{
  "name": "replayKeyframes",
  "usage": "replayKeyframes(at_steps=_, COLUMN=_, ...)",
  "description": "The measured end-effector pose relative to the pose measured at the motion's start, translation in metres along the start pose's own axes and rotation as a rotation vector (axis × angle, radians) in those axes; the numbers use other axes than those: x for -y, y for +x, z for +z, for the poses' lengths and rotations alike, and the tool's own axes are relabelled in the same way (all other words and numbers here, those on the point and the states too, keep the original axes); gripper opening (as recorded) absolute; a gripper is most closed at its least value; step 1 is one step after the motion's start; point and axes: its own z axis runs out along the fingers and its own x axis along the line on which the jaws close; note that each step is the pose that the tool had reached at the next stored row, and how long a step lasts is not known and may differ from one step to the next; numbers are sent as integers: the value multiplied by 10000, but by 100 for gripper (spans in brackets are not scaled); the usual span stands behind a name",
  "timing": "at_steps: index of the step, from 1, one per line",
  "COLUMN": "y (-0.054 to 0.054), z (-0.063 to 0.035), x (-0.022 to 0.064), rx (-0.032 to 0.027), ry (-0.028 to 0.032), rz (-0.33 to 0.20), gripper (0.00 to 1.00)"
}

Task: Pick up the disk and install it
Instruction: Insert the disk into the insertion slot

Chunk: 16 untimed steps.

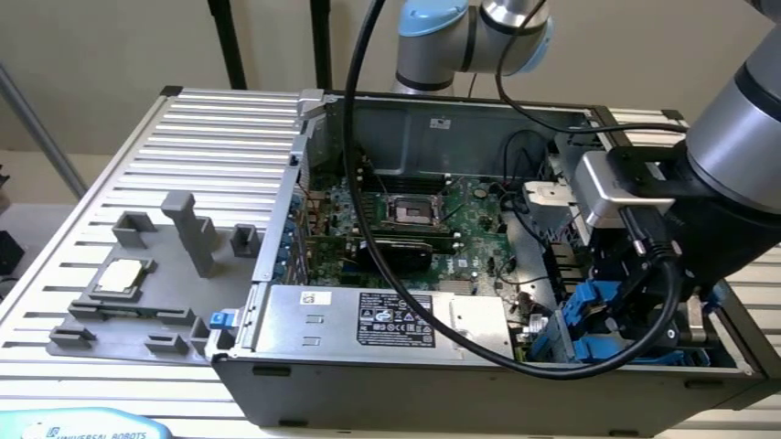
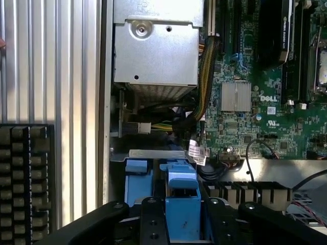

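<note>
Only the blue plastic rail frame of the disk (image 2: 182, 201) shows; its metal body is hidden. My gripper (image 2: 182, 224) is shut on that frame, with a black finger (image 2: 152, 222) on either side. The disk stands on edge over the drive bay at the corner of the open computer case, beside another blue frame (image 2: 137, 178) seated in the bay. In the exterior view the gripper (image 1: 628, 315) reaches down into the case's front corner at that view's right, among blue parts (image 1: 594, 309), largely covered by the arm.
The open case (image 1: 287, 229) holds the green motherboard (image 1: 422, 219) and a silver power supply box (image 1: 366, 318). A thick black cable (image 1: 379, 265) loops across the case. A grey fixture (image 1: 134, 302) with a small silver chip (image 1: 123, 274) sits on the slatted table.
</note>
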Motion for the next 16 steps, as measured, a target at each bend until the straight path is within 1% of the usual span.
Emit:
replayKeyframes(at_steps=3, y=1, z=1, x=0, rx=-3, ry=0, rz=1, gripper=34)
replayKeyframes(at_steps=4, y=1, z=1, x=0, rx=-5, ry=0, rz=1, gripper=40)
replayKeyframes(at_steps=9, y=-2, z=-18, x=3, rx=-7, ry=0, rz=1, gripper=40)
replayKeyframes(at_steps=16, y=-19, z=-120, x=62, rx=-5, ry=-3, rz=2, gripper=40)
